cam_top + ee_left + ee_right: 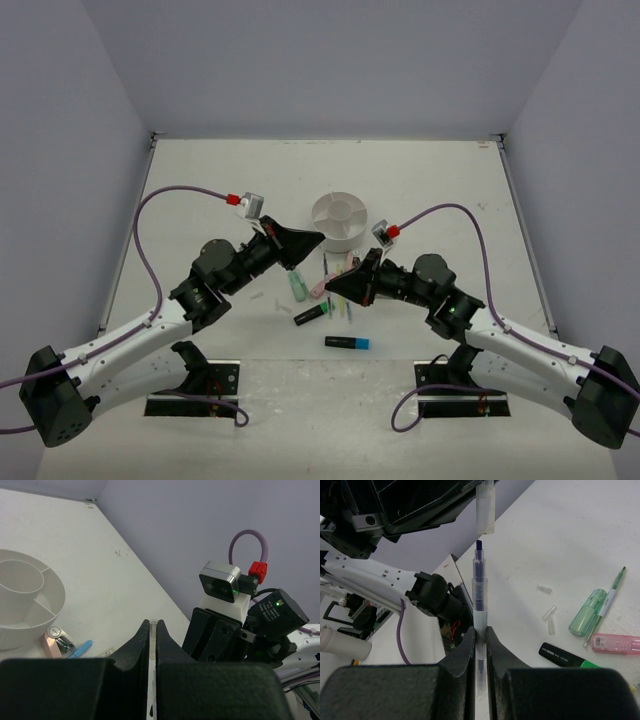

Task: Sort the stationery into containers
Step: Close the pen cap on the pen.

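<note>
My left gripper (pixel 314 240) is shut on a clear pen cap (pixel 153 626), whose open end shows between the fingertips in the left wrist view. My right gripper (pixel 334 287) is shut on a thin clear pen (pixel 479 597) with a bare dark blue tip. In the right wrist view the cap (pixel 485 510) hangs just above the pen tip, a small gap between them. The round white organiser (pixel 340 215) stands just behind both grippers and also shows in the left wrist view (pixel 30 600). A mint marker (pixel 297 285), a green highlighter (pixel 312 316) and a blue highlighter (pixel 346 342) lie on the table.
Loose clear caps (pixel 549 615), a thin green pen (pixel 611 595) and a pink marker (pixel 615 643) lie by the mint marker (pixel 587 612). A pink item (pixel 51 642) and a blue pen (pixel 82 649) lie beside the organiser. Pale lavender walls enclose the table.
</note>
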